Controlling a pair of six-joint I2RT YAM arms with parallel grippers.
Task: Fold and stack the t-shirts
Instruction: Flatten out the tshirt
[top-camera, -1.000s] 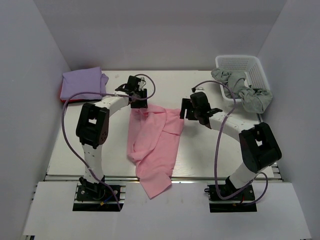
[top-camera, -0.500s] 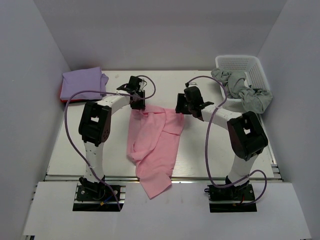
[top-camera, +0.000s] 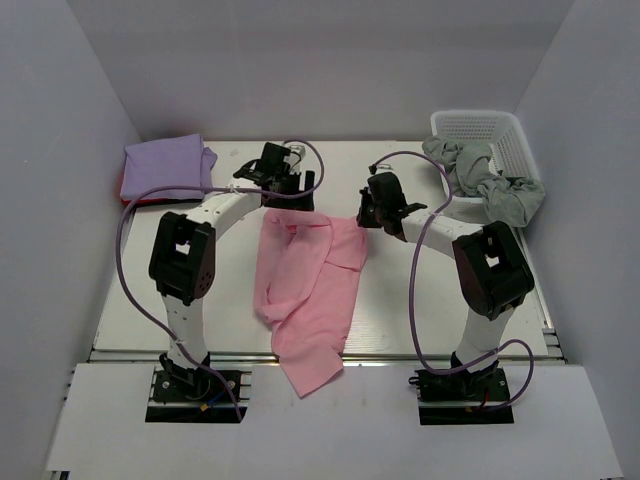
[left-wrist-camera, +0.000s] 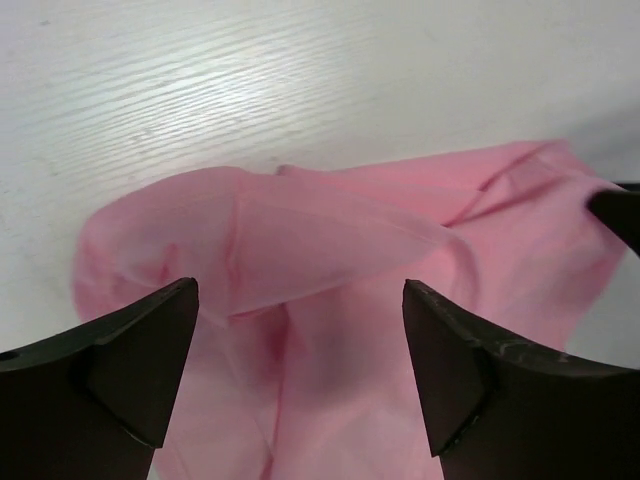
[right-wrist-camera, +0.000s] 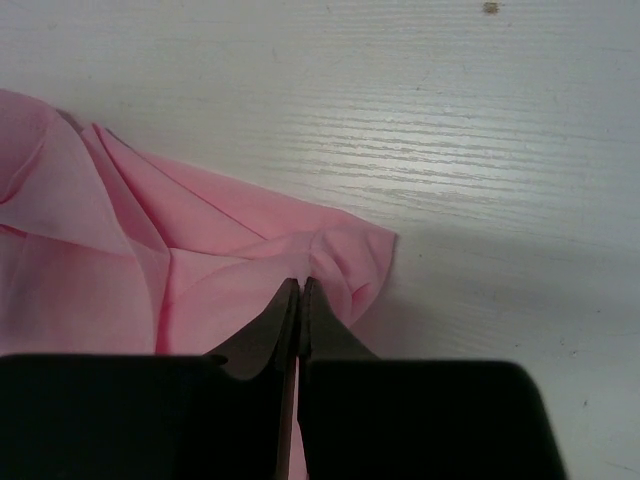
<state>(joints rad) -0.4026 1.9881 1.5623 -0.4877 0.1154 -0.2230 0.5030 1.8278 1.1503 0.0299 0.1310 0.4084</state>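
Where right gripper pinches | pink t-shirt puckers (soft, creased)

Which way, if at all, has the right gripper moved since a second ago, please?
Yes: right gripper shifted slightly left, away from the table's near edge.

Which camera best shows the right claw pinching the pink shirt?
The right wrist view: the right gripper is shut on a puckered edge of the pink t-shirt. The top view shows it over the shirt's far corner, pinch hidden; the left wrist view shows mostly cloth.
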